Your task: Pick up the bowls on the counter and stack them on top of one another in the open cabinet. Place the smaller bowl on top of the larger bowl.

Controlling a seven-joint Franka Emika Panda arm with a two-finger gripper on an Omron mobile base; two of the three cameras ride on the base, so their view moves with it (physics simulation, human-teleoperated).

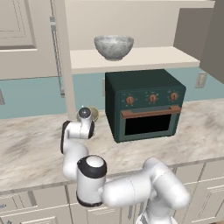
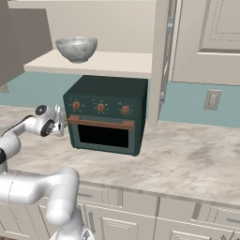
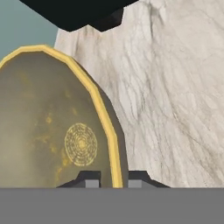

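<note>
Left base view: the larger bowl (image 1: pixel 113 46) stands on the shelf of the open cabinet (image 1: pixel 148 58) in the upper middle of the frame, above the dark green oven (image 1: pixel 144 104). The smaller bowl (image 1: pixel 93 113) peeks out just behind the arm's wrist at centre left, on the counter (image 1: pixel 35 140) and just left of the oven. So the lift that follows should run up and to the right, from counter level past the oven's top to the shelf.

Right base view: the gripper (image 2: pixel 61 121) sits at the left edge of the oven, low on the counter, with the grey bowl (image 2: pixel 77 48) almost straight above it at upper left. The tan bowl itself is too hidden here to make out.

Hand view: the tan bowl's yellow rim (image 3: pixel 107 127) runs down between the two fingertips (image 3: pixel 92 180) at the bottom of the frame, one tip inside the bowl, one outside. The jaws look closed onto that rim, gripping the wall of the smaller bowl, which appears to rest on the counter.
</note>
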